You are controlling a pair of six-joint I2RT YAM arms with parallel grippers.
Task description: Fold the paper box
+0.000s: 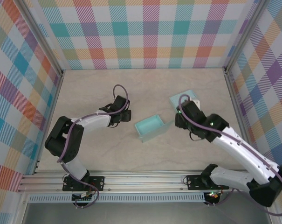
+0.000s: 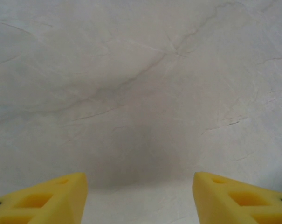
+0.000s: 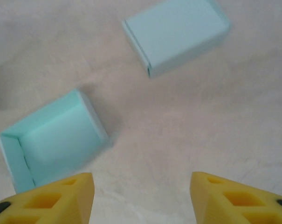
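A light-blue paper box tray [image 1: 152,127] lies open side up at the table's middle; in the right wrist view this tray [image 3: 54,140] is at the lower left. A second light-blue box piece [image 1: 183,98], flat side up, sits behind it, partly hidden by the right arm, and it appears as a closed block [image 3: 178,32] at the top of the right wrist view. My right gripper [image 1: 178,119] [image 3: 140,198] hovers open just right of the tray, holding nothing. My left gripper [image 1: 127,115] [image 2: 140,198] is open over bare table, left of the tray.
The marble-look tabletop [image 1: 103,154] is ringed by checkered walls [image 1: 145,32] on three sides. A metal rail [image 1: 141,179] with the arm bases runs along the near edge.
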